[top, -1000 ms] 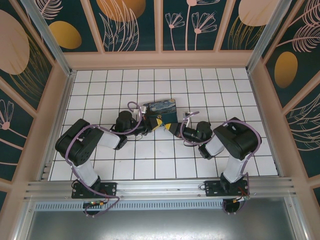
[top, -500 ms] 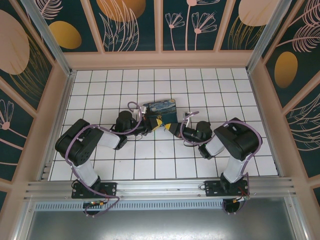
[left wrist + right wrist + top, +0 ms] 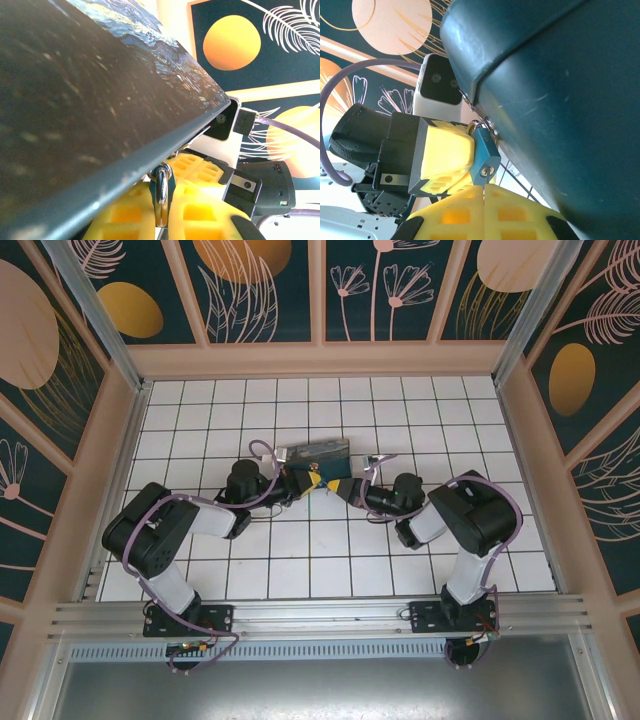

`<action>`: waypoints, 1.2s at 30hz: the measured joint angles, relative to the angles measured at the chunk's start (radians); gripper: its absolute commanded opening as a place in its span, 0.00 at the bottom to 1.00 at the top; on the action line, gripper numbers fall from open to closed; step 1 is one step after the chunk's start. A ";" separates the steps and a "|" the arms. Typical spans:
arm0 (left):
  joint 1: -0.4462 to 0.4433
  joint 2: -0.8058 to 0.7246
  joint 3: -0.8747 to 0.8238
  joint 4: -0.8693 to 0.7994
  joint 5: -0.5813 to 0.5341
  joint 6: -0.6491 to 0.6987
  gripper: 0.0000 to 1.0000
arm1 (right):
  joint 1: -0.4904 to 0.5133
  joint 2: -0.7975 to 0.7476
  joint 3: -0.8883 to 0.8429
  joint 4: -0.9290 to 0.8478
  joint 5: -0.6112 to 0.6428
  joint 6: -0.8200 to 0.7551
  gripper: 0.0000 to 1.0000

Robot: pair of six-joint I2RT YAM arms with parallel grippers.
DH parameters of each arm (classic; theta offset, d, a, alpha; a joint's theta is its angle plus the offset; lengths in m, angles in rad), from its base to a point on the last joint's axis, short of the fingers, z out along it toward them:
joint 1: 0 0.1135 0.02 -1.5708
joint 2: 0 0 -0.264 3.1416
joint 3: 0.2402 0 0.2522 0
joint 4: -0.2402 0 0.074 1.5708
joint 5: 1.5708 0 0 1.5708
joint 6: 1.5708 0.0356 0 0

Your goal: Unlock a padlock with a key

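Padlock point(image 3: 484, 156) location: hanging by its shackle point(image 3: 161, 186) from a small metal fitting at the lower edge of the dark-blue swirl-painted box point(image 3: 318, 453), near the centre of the white tiled surface point(image 3: 300, 560). The body is blue, and its keyhole end faces the right wrist camera.

Left end effector point(image 3: 307, 480): closed, gripping the padlock. In the left wrist view the shackle loop stands upright between the two yellow fingers point(image 3: 125, 215). In the right wrist view one yellow finger presses against the side of the blue body.

Right end effector point(image 3: 483, 202): closed, fingers pressed together on the key point(image 3: 483, 188). The key shows as a thin sliver emerging from the seam between the fingers, its tip meeting the keyhole end of the padlock. Depth of insertion cannot be determined.

Arm arrangement, top view: both arms reach inward from their bases and meet tip to tip just in front of the box. Whether the shackle is locked or released cannot be determined.
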State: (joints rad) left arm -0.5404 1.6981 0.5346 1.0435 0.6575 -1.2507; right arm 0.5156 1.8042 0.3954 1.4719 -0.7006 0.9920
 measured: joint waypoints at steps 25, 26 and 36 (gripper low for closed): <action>0.002 0.003 -0.029 0.066 -0.011 -0.103 0.00 | -0.014 0.012 0.045 -0.040 -0.089 -0.062 0.00; 0.003 0.003 -0.032 0.074 -0.014 -0.112 0.00 | -0.009 0.012 0.045 -0.039 -0.080 -0.061 0.00; 0.004 0.026 -0.038 0.152 -0.008 -0.180 0.00 | 0.037 0.012 0.045 -0.036 -0.010 -0.033 0.00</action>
State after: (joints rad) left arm -0.5365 1.7241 0.4965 1.1954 0.6498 -1.4307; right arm 0.5522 1.8164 0.4408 1.4357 -0.7105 0.9592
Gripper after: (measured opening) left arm 0.106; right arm 0.047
